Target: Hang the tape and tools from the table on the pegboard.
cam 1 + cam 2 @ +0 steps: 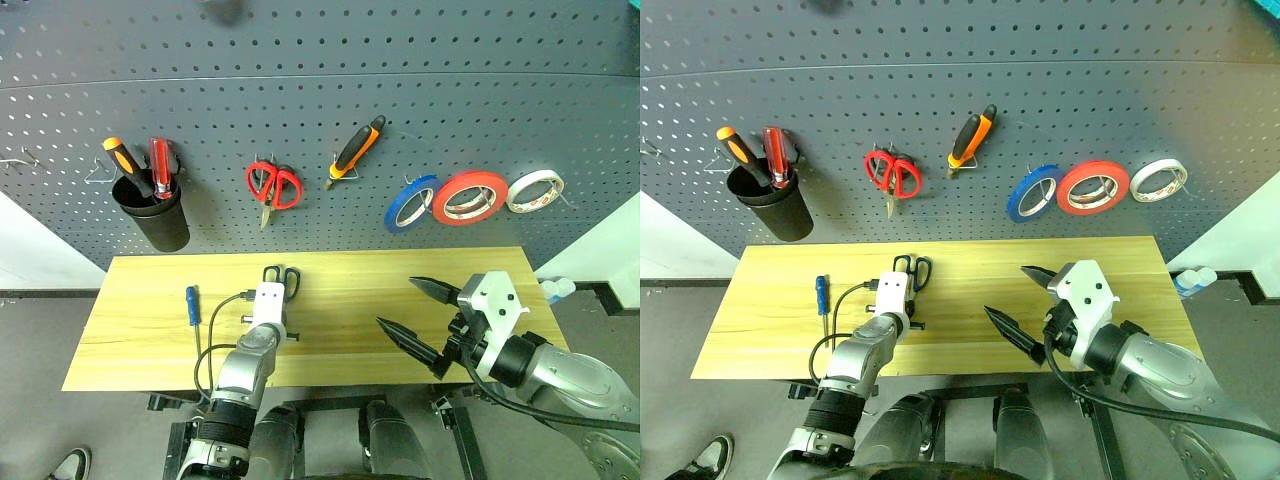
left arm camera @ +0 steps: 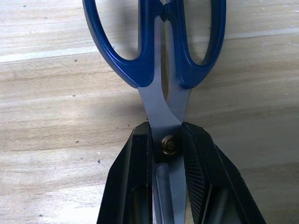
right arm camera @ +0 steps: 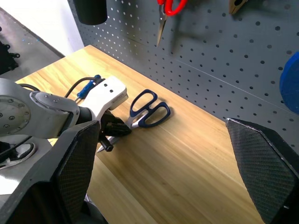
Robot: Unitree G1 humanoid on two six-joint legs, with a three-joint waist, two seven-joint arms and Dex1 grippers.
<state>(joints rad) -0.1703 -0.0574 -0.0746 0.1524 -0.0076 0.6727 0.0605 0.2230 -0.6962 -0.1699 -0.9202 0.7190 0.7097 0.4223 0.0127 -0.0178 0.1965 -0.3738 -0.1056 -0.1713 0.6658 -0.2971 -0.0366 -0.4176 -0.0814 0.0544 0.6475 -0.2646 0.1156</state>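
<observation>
Steel scissors (image 2: 163,70) with dark blue handles lie on the light wood table (image 1: 340,335), handles toward the pegboard (image 1: 320,90). My left gripper (image 2: 167,133) is shut on their blades at the pivot screw, one finger on each side; the handles (image 1: 282,276) stick out past its white wrist block. My right gripper (image 1: 396,301) hangs open over the table's right half, holding nothing. A small blue-handled screwdriver (image 1: 191,303) lies on the table's left part. The blue tape (image 1: 412,203) and the orange-and-black pliers (image 1: 357,150) hang on pegboard hooks.
Red-handled scissors (image 1: 273,186) hang left of the pliers. A black cup (image 1: 158,215) holding an orange and a red screwdriver hangs at the far left. A red-orange roll (image 1: 469,197) and a white roll (image 1: 534,191) hang beside the blue tape.
</observation>
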